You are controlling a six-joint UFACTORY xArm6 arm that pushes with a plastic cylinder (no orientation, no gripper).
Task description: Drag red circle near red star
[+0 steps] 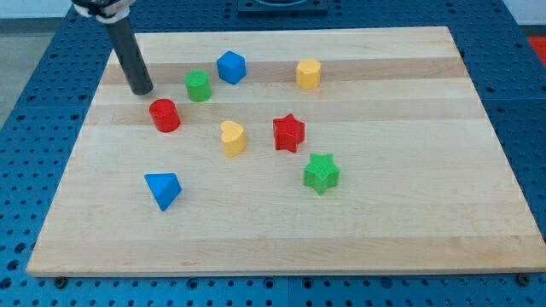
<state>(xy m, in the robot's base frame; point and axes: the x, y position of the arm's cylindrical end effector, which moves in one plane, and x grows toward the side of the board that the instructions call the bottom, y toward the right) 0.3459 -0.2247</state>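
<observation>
The red circle (165, 115) is a short red cylinder on the wooden board, left of centre. The red star (288, 133) lies to its right near the board's middle, with a yellow heart (232, 137) between the two. My tip (142, 89) rests on the board just up and to the left of the red circle, a small gap apart from it. The dark rod rises from there toward the view's top left.
A green cylinder (198, 86) and a blue cube sit up and right of the red circle. A yellow hexagon block (308, 74) is at the top middle, a green star (321, 173) below the red star, a blue triangle (163, 189) at lower left.
</observation>
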